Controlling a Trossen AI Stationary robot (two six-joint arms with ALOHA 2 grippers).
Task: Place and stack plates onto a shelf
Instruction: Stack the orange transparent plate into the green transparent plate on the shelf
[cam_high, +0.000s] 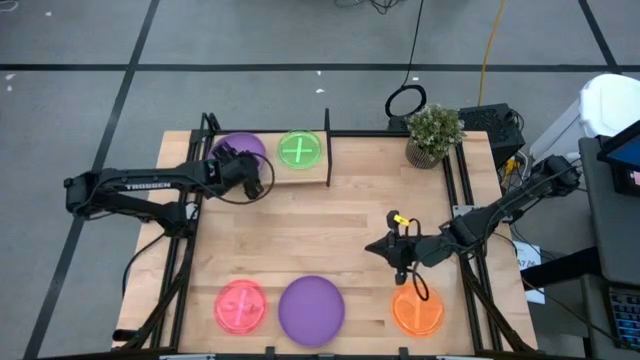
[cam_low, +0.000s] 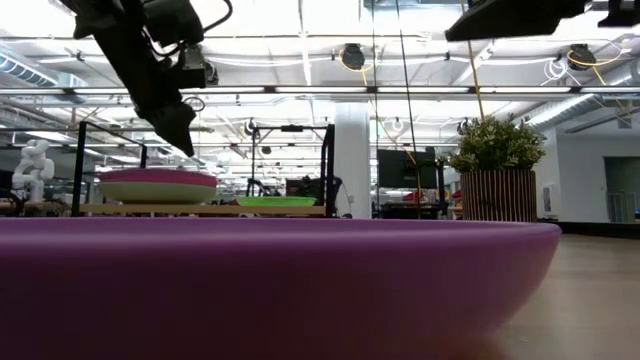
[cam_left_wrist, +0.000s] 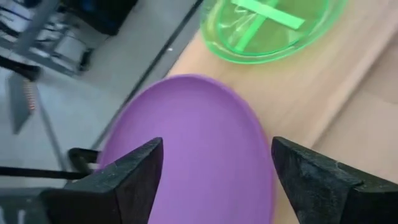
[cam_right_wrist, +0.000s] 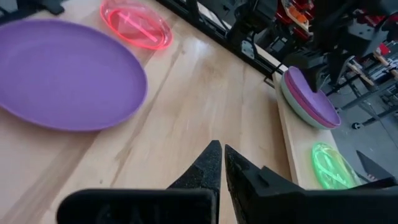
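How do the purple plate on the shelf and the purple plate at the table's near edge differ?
The shelf purple plate tops a stack under the open left gripper; the table purple plate lies alone, flat on the tabletop, with no gripper above it. Both are round, opaque and purple.

Setting: open industrial lab. Evidence: grey floor (cam_high: 250, 40) with black tape lines, exposed ceiling ducts (cam_low: 480, 95), fluorescent strip lights, equipment racks (cam_low: 405, 185) behind the wooden table (cam_high: 330, 230).
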